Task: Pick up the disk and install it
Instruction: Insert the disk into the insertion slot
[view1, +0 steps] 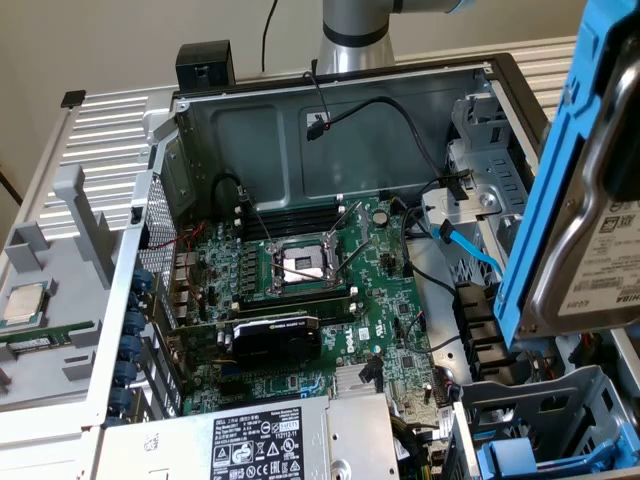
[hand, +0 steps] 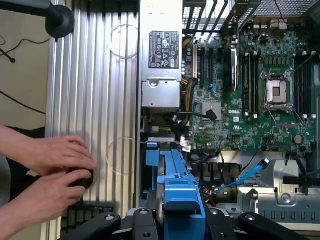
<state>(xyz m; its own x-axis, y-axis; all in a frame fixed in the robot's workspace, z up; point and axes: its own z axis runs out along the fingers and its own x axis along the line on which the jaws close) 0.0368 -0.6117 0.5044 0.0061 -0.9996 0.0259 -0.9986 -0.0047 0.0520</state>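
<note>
Silver-grey flat metal disk (view1: 590, 240) (hand: 181, 192) in blue plastic carrier frame, standing on edge, clamped from both sides by black claw (hand: 182, 222), up above open grey metal computer case (view1: 250, 130), drive-bay end.

The disk (view1: 590, 235) is a flat silver-grey metal drive with a white printed label on its broad face. A blue plastic carrier (hand: 176, 192) runs along its long edges. It rests on no surface. It is held up in the air, standing steeply with its upper end leaning toward one o'clock in the exterior view. There it hangs at three o'clock of the open case (view1: 300, 130), close to the camera. In the wrist view, the claw (hand: 177, 225) clamps the carrier from both sides.
</note>
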